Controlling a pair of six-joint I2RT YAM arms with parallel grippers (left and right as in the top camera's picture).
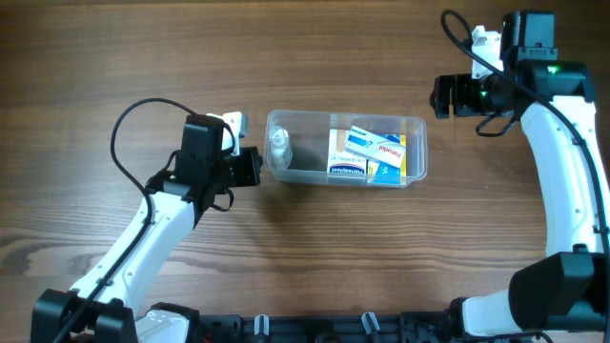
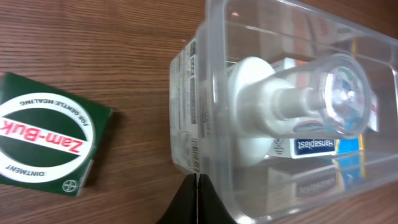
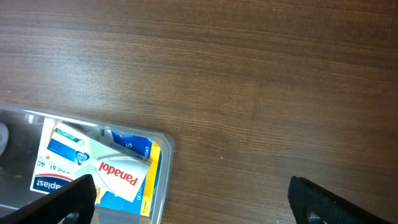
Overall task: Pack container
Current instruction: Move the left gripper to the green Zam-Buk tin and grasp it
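Logging container lying mid-table, carrying spray bottle and small boxes. Finding left gripper pinched closed, empty, just beside its end wall; right gripper gaping fully, holding nothing, near opposite end.

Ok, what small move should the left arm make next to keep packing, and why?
Probably open the left gripper and move it to the flat green Zam-Buk ointment box. It lies on the wooden table outside the clear plastic rectangular container, which already holds a spray bottle and small boxes, and that gripper is shut and empty.
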